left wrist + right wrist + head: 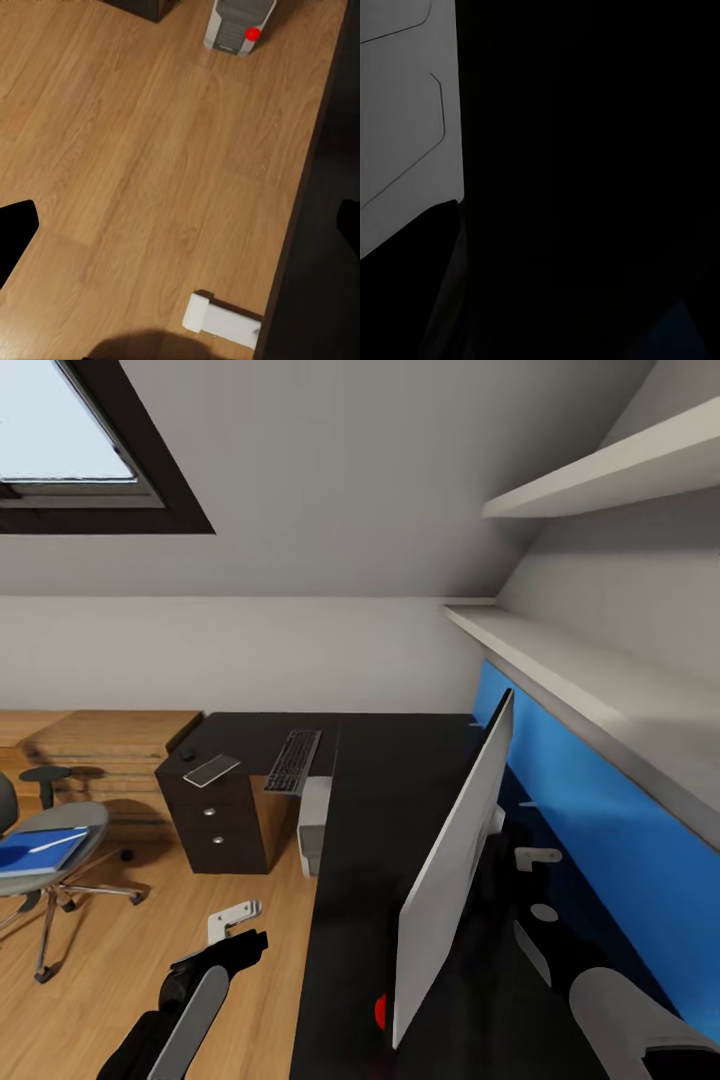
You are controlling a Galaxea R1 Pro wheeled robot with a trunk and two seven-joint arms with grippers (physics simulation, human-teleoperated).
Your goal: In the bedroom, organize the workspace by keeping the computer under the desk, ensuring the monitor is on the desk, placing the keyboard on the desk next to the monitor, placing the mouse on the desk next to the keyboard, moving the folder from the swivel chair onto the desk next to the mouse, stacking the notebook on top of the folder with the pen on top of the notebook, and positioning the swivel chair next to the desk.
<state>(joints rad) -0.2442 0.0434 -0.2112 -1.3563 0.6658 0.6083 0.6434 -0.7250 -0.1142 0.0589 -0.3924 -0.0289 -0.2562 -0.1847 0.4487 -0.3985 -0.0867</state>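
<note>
A: Where does the monitor (455, 865) stand?

B: Right of centre in the head view, upright on the glossy black bench (385, 800), seen nearly edge-on with its pale back facing the camera. The right wrist view shows a pale grey panel (401, 112) at upper left against darkness.

A: And the keyboard (293, 761)?

B: At centre, on the far part of the bench, one end jutting over the edge above the computer (313, 825). The light-grey tower sits on the wooden floor (150, 930) against the bench edge; in the left wrist view the computer (240, 24) is at top centre.

A: The smaller items?

B: The notebook (211, 769) lies on the black drawer unit (215, 815), left of the keyboard; the mouse (187, 754) sits just beyond it. At the left edge, the swivel chair (45, 860) carries the blue folder (40, 850) with the pen (48, 845) on top, well apart from the bench.

A: The end effectors?

B: The left end effector (232, 920) hangs over the floor at lower left, fingers spread. The right end effector (535, 857) is behind the monitor at lower right; whether it is spread or pressed together cannot be told.
</note>
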